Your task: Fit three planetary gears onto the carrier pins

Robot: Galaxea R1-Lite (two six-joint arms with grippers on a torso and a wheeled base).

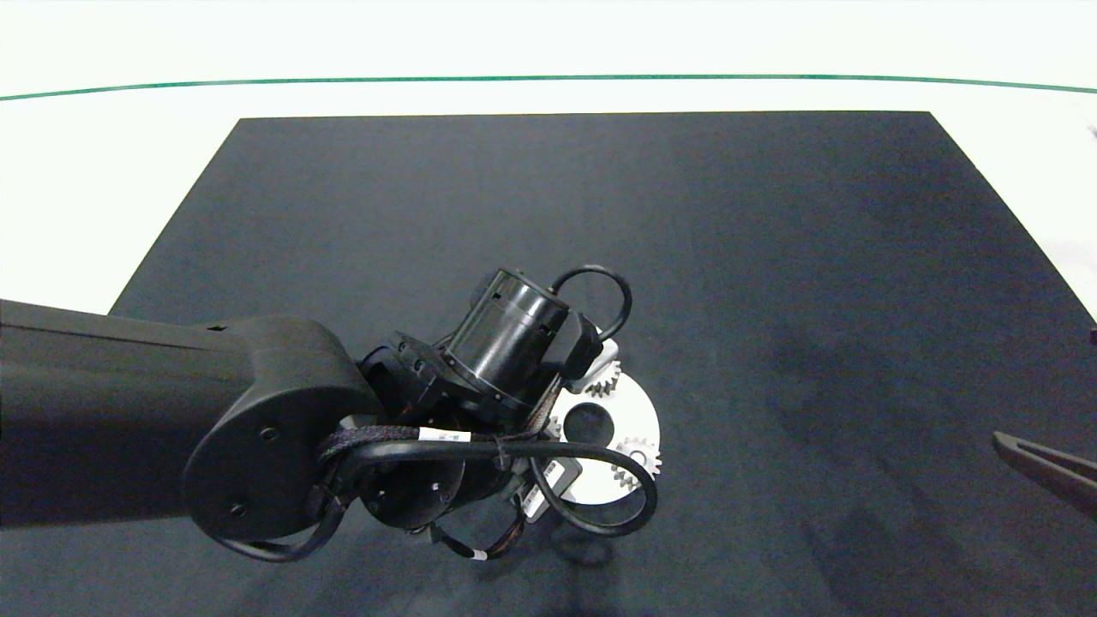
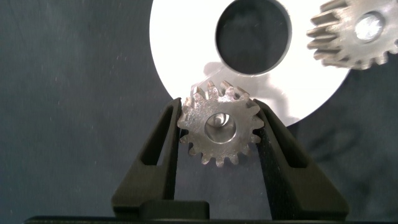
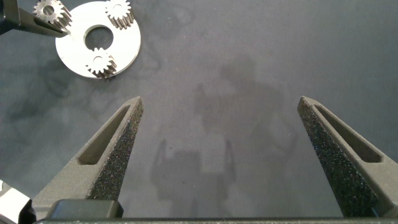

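Note:
My left gripper [image 2: 219, 107] is shut on a small silvery planetary gear [image 2: 219, 124], which it holds flat at the rim of the white carrier disc [image 2: 186, 37]. I cannot tell whether a carrier pin sits in its hole. A second gear [image 2: 357, 31] rests on the disc with a pin end [image 2: 368, 28] showing in its centre. In the head view the left arm hides part of the disc [image 1: 636, 411]; two gears [image 1: 604, 384] [image 1: 638, 454] lie on it. The right wrist view shows the disc [image 3: 74, 53] and the held gear [image 3: 51, 11]. My right gripper [image 3: 217, 106] is open above bare mat.
The dark mat [image 1: 600, 214] covers most of a white table. The right gripper's finger [image 1: 1046, 467] shows at the far right edge of the head view. A green line [image 1: 548, 79] runs across the table's far side.

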